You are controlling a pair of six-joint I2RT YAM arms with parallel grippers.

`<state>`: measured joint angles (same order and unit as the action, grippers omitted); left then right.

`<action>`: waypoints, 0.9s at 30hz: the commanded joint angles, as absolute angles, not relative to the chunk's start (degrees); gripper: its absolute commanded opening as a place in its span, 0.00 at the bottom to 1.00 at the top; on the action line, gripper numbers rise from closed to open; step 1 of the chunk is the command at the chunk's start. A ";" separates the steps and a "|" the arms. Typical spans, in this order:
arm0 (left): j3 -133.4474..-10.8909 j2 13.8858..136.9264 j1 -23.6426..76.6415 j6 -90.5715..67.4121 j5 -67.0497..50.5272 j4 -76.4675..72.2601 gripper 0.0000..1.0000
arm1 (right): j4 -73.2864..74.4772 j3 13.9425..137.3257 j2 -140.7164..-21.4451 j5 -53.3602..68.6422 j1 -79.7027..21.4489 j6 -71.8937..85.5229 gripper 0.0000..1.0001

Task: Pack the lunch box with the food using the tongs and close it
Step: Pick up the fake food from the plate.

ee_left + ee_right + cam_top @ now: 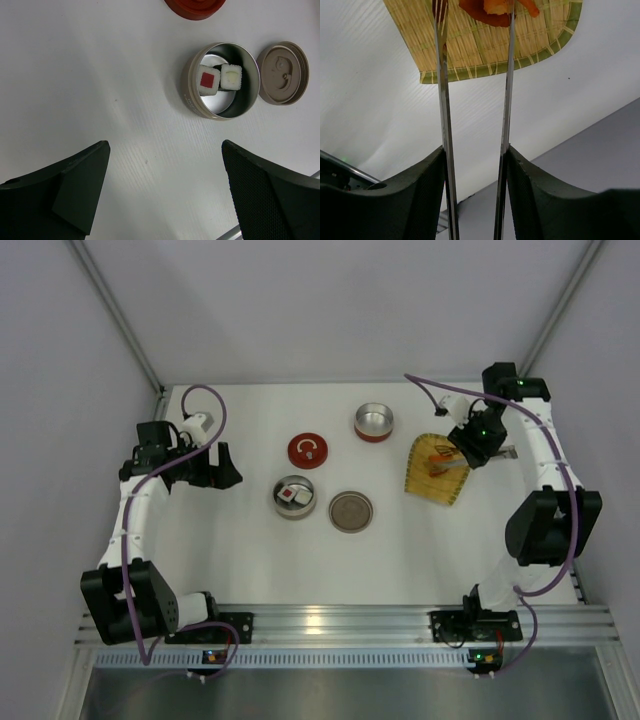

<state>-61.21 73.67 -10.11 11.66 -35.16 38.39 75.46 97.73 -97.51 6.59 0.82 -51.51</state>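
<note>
My right gripper [476, 150] is shut on the tongs [442, 100], one finger pressing each silver arm from outside. The two arms stand apart, their tips over the orange and reddish food [490, 10] on the yellow woven mat [470, 55]. In the top view this gripper [470, 445] hangs over the mat [437, 468] at the right. A round steel lunch box tin [195, 102] holds two white food pieces, one red-centred [209, 81], one pale-centred [231, 76]. My left gripper [165, 147] is open and empty above bare table, left of that tin [294, 497].
A beige lid [351, 511] lies beside the filled tin. A red lid [308, 450] lies behind it, and a second steel tin with a red base [373, 422] stands further back. White walls close in the table on three sides.
</note>
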 commanded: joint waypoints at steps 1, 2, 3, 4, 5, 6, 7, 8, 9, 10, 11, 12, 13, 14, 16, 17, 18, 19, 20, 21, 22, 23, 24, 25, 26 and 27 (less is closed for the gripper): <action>-63.72 74.09 -10.46 11.43 -36.82 38.50 0.98 | 74.63 97.39 -96.15 5.71 1.58 -51.86 0.48; -63.72 74.18 -10.46 11.34 -36.91 38.50 0.98 | 74.01 97.21 -96.15 5.19 1.50 -51.42 0.48; -63.81 74.18 -10.46 11.42 -36.91 38.41 0.98 | 72.96 97.12 -96.24 5.01 1.49 -50.89 0.48; -63.98 74.27 -10.46 11.43 -36.74 38.50 0.98 | 72.69 97.12 -96.68 4.92 1.49 -50.63 0.48; -64.07 74.27 -10.46 11.43 -36.74 38.50 0.98 | 72.34 97.03 -96.77 4.75 1.41 -50.28 0.48; -64.07 74.35 -10.46 11.60 -36.74 38.58 0.98 | 71.81 96.77 -96.94 4.66 1.32 -49.75 0.48; -64.07 74.36 -10.37 11.60 -36.65 38.50 0.98 | 71.28 96.51 -97.20 4.57 1.14 -49.66 0.48; -64.07 74.36 -10.37 11.51 -36.56 38.58 0.98 | 70.76 96.33 -97.29 4.14 0.79 -49.40 0.48; -64.07 74.44 -10.37 11.60 -36.56 38.58 0.98 | 70.32 95.81 -97.38 4.04 0.62 -49.22 0.48; -64.16 74.53 -10.46 11.60 -36.56 38.50 0.98 | 69.44 95.45 -97.47 3.61 0.44 -48.96 0.48; -64.16 74.53 -10.37 11.51 -36.65 38.50 0.98 | 69.09 95.19 -97.56 3.43 0.44 -48.69 0.48; -64.25 74.71 -10.46 11.51 -36.74 38.58 0.98 | 68.65 94.58 -97.73 3.17 0.44 -48.52 0.48; -64.42 74.71 -10.37 11.34 -36.74 38.58 0.98 | 68.12 94.14 -97.82 2.73 0.00 -48.25 0.47; -64.42 74.79 -10.46 11.42 -36.65 38.58 0.98 | 66.90 93.78 -97.82 2.03 -1.74 -48.08 0.47; -64.42 74.71 -10.46 11.51 -36.65 38.50 0.98 | 65.92 92.90 -98.17 1.41 -2.11 -47.64 0.46; -64.51 74.71 -10.46 11.51 -36.48 38.50 0.98 | 65.05 92.73 -98.26 0.88 -2.46 -47.46 0.46; -64.51 74.79 -10.46 11.51 -36.39 38.58 0.98 | 64.69 92.38 -98.61 0.70 -2.63 -47.03 0.45; -64.51 74.71 -10.46 11.51 -36.30 38.58 0.98 | 64.51 92.37 -98.87 0.53 -2.72 -46.85 0.45; -64.60 74.71 -10.46 11.60 -36.21 38.58 0.98 | 64.25 92.20 -98.96 0.35 -2.99 -46.85 0.44; -64.51 74.71 -10.46 11.60 -36.21 38.58 0.98 | 63.81 91.94 -99.23 0.26 -2.99 -46.67 0.44; -64.34 74.71 -10.46 11.69 -36.21 38.58 0.98 | 63.55 91.85 -99.40 0.26 -3.08 -46.58 0.43; -64.34 74.62 -10.46 11.69 -36.04 38.58 0.98 | 63.28 91.67 -99.49 0.18 -3.16 -46.58 0.43; -64.25 74.62 -10.46 11.69 -36.04 38.67 0.98 | 63.11 91.58 -99.75 0.18 -3.16 -46.50 0.42; -64.16 74.53 -10.46 11.69 -36.04 38.67 0.98 | 63.02 91.50 -99.93 -1.30 -3.16 -46.49 0.41; -64.07 74.44 -10.46 11.78 -36.04 38.67 0.98 | 62.84 91.41 -100.02 -2.28 -3.16 -46.76 0.42; -64.07 74.53 -10.46 11.78 -36.04 38.67 0.98 | 62.67 91.06 -100.11 -2.81 -3.16 -46.84 0.42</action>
<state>-62.26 74.65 -10.11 11.66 -35.16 38.74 66.15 91.39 -100.03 -0.43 -2.46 -47.27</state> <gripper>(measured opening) 0.983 0.422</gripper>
